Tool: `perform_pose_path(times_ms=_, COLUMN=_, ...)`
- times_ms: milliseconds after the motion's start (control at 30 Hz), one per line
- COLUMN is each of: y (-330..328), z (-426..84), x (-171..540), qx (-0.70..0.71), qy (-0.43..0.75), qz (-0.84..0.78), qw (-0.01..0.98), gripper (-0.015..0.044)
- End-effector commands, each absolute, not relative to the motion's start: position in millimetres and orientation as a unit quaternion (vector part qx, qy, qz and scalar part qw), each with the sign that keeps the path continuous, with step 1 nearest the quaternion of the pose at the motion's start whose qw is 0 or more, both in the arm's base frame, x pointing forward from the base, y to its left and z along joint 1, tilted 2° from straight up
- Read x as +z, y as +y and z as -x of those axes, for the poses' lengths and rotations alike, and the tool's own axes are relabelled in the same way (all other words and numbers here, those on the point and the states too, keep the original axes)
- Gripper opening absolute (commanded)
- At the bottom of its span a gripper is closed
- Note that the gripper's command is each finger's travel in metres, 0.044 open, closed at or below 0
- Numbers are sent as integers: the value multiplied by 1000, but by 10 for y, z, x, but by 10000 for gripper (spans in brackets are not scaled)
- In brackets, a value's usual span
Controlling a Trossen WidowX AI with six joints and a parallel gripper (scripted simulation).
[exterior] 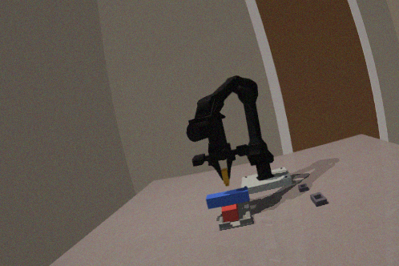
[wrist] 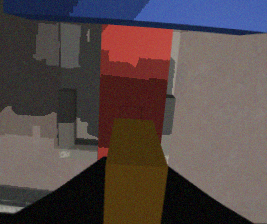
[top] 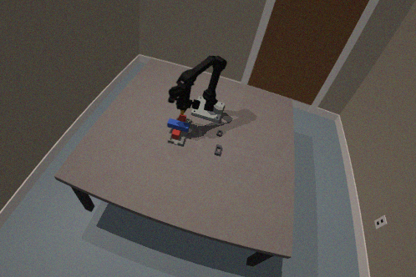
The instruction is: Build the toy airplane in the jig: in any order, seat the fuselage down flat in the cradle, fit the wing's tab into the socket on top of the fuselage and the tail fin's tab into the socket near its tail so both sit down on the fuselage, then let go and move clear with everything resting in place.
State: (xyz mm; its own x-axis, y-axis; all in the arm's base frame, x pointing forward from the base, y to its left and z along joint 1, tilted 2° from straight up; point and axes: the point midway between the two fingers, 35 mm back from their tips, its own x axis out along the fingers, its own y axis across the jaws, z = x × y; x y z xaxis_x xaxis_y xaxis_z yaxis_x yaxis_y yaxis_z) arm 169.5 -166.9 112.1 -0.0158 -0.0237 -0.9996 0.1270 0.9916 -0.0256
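Blue wing (top: pixel 178 125) (exterior: pixel 227 198) (wrist: pixel 184 14) lies across red fuselage (top: pixel 176 134) (exterior: pixel 230 213) (wrist: pixel 134 95) in grey cradle (top: pixel 177 143) (exterior: pixel 236 224) (wrist: pixel 168 116). Yellow tail fin (top: pixel 182 112) (exterior: pixel 225 176) (wrist: pixel 135 175) clamped in gripper (top: pixel 182 112) (exterior: pixel 226 179) (wrist: pixel 135 172), over tail end. Risk: socket hidden under fin, slight misalign. → tab jams on rim, fuselage tips.

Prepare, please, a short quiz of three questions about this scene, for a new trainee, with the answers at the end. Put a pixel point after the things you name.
1. Multiple choice: What does the gripper (top: pixel 182 112) (exterior: pixel 226 183) (wrist: pixel 136 145) hold?
a) the blue wing
b) the yellow tail fin
c) a grey block

2. True or false: The blue wing (top: pixel 178 125) (exterior: pixel 227 198) (wrist: pixel 204 17) lies crosswise over the red fuselage (top: pixel 176 134) (exterior: pixel 230 213) (wrist: pixel 137 45).

3. Fill in the blank: To finish the build, the held part's tab must go into the socket near the fuselage's ____.

Key: 1. b; 2. true; 3. tail
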Motion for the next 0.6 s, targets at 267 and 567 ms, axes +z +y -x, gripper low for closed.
perform_pose_path(times_ms=267, y=-1686, z=-1696, x=953, qx=-53, qy=711, qz=-34, qw=700, gripper=66)
perform_pose_path(times_ms=567, y=-1690, z=-1691, x=808, qx=-53, qy=711, qz=-34, qw=700, gripper=66)
